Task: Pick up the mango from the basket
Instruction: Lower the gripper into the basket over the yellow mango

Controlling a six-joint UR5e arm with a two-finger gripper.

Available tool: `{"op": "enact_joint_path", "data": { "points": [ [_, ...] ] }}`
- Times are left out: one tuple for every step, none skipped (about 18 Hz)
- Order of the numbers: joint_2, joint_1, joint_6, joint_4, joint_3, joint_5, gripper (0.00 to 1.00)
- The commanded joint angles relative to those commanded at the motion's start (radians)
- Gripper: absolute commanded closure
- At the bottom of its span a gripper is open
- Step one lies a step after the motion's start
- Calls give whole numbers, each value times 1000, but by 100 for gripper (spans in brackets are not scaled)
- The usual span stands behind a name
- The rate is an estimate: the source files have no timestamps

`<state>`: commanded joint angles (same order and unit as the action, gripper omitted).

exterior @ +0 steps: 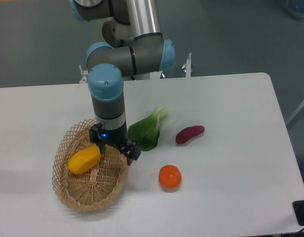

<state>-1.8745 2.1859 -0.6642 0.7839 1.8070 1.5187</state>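
The yellow-orange mango (84, 160) lies inside the oval wicker basket (73, 197) at the front left of the table, tilted with its right end up. My gripper (116, 149) hangs over the basket's right rim, just right of the mango. Its two dark fingers stand apart, one (99, 146) well above the mango's upper right end, the other (133, 152) over the rim. The gripper is open and holds nothing.
A green leafy vegetable (148, 131) lies just right of the gripper. A purple-red sweet potato (189, 134) lies further right. A round orange (170, 177) sits in front of them. The arm's wrist (107, 101) stands upright above the basket.
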Motion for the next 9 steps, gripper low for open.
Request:
{"op": "enact_joint_path", "data": {
  "points": [
    [5,0,0,0,2,2,0],
    [6,0,0,-2,12,2,0],
    [11,0,0,-3,17,-2,0],
    [12,3,-2,-2,17,-5,0],
    [14,6,0,-2,17,-5,0],
    [15,3,0,-2,18,-3,0],
    [17,2,0,0,18,1,0],
    [23,0,0,0,21,-2,0],
    [23,-5,2,2,25,1,0]
  ]
}}
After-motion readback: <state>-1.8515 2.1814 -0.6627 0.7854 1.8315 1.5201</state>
